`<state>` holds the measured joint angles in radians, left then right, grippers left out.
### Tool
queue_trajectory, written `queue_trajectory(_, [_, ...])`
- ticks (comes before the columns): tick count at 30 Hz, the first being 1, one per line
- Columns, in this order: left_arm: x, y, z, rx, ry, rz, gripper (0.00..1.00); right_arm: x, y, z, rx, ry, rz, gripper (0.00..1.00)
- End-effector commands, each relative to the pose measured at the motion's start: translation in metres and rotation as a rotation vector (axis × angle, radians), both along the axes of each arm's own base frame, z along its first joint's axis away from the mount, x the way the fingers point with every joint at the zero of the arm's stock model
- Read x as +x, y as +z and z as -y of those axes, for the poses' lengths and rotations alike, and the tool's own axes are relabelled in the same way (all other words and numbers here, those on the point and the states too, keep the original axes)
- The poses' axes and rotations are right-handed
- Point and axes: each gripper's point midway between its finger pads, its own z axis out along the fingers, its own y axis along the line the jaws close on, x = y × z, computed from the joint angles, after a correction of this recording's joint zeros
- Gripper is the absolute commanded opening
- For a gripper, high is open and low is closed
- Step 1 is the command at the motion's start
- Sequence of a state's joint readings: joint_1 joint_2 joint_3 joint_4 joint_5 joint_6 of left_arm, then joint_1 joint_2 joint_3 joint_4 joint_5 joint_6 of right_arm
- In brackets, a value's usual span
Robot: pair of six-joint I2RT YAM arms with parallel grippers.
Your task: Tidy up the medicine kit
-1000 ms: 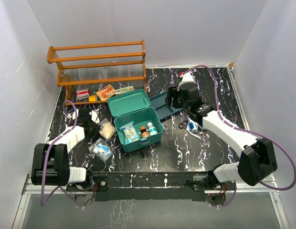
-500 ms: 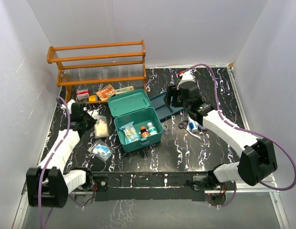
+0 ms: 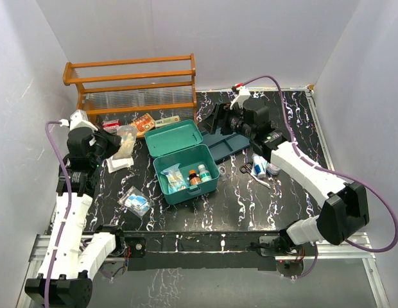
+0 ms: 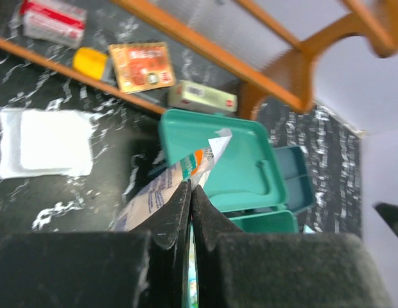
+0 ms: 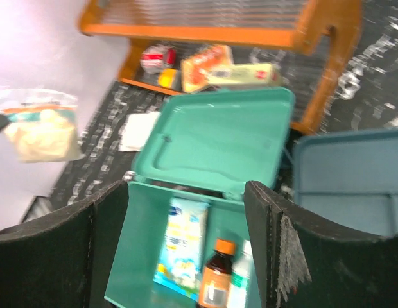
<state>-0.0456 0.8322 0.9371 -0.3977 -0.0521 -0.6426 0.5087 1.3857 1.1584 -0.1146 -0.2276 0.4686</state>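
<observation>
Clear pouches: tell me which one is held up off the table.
The cream-filled pouch, pinched in the shut left gripper. The blue-filled pouch lies on the table, and the yellow-printed pouch sits inside the medicine kit.

Right wrist view blurred throughout; labels on bottles point(image 5: 215, 285) inside medicine kit point(image 5: 212, 147) not legible. Blue tray point(image 5: 353, 192) cut off by right edge. Left wrist view: lower part of packet point(image 4: 157, 192) hidden behind left end effector point(image 4: 190, 189); print smeared. Top view: boxes point(image 3: 142, 123) under wooden rack point(image 3: 131, 83) too small to be read.
</observation>
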Motion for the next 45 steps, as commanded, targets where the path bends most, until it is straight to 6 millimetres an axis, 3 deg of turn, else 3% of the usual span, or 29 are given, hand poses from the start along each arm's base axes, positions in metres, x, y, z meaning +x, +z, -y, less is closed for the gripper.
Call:
queue_trajectory(1, [-0.005,0.056,0.035,-0.056,-0.203,0.131,0.0,-0.011,0.063,-0.04,0.201,0.149,0.148,0.71])
queue_trajectory(8, [-0.009,0.131,0.084,-0.196,-0.471,0.293,0.0,-0.036,0.098,-0.09,0.36,0.297,0.24,0.71])
queue_trajectory(12, [-0.013,0.161,0.102,-0.27,-0.581,0.364,0.0,-0.04,0.123,-0.107,0.446,0.345,0.317,0.71])
queue_trajectory(18, [-0.014,0.193,0.112,-0.367,-0.637,0.43,0.0,-0.043,0.15,-0.129,0.53,0.412,0.385,0.71])
queue_trajectory(25, [-0.012,0.208,0.115,-0.421,-0.649,0.469,0.0,-0.056,0.173,-0.142,0.592,0.516,0.46,0.71])
queue_trajectory(30, [-0.011,0.214,0.115,-0.421,-0.646,0.483,0.0,-0.066,0.179,-0.146,0.621,0.567,0.477,0.64])
queue_trajectory(41, [-0.005,0.209,0.107,-0.394,-0.584,0.463,0.0,-0.072,0.177,-0.136,0.623,0.536,0.459,0.1])
queue_trajectory(43, [-0.003,0.205,0.103,-0.371,-0.557,0.444,0.0,-0.071,0.174,-0.135,0.603,0.525,0.445,0.06])
queue_trajectory(45, [0.001,0.2,0.099,-0.338,-0.531,0.421,0.19,-0.069,0.167,-0.134,0.576,0.506,0.428,0.04])
